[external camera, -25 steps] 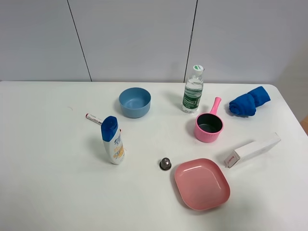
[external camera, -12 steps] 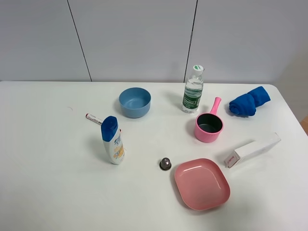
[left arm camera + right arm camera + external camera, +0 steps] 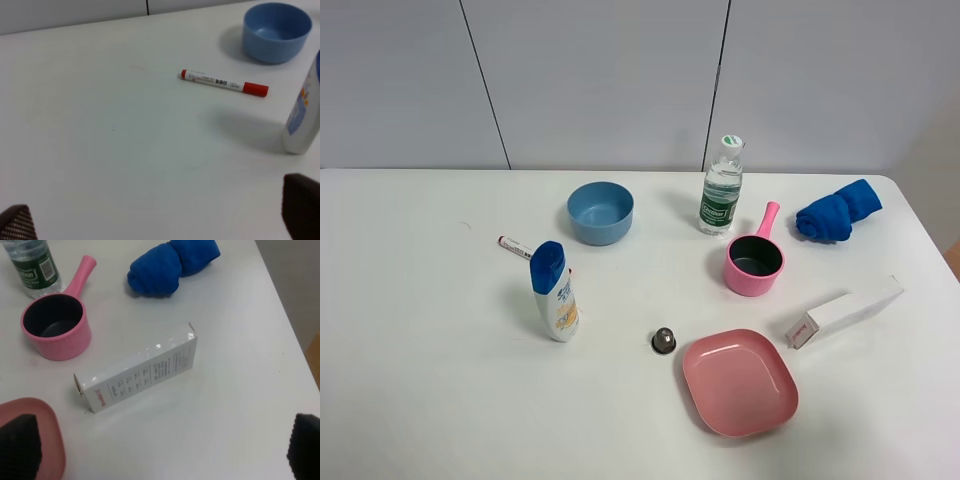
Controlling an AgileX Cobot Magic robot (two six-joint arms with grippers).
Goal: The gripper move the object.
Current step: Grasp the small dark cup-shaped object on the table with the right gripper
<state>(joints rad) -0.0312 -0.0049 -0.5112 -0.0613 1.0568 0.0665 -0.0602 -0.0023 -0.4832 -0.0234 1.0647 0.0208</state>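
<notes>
Exterior high shows the object [image 3: 664, 340] lying free, outside both our jaws; we hold left gripper [image 3: 159, 215] and right gripper [image 3: 160, 447] spread wide, empty, ready to approach.

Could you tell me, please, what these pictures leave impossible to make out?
The object: only the exterior high view shows it, too small for detail; neither wrist view has it.
Left hand and right hand: absent from the exterior high view; wrist views' edges cut off all but dark fingertips.
Marker pen: the shampoo bottle hides one end in the exterior high view.
</notes>
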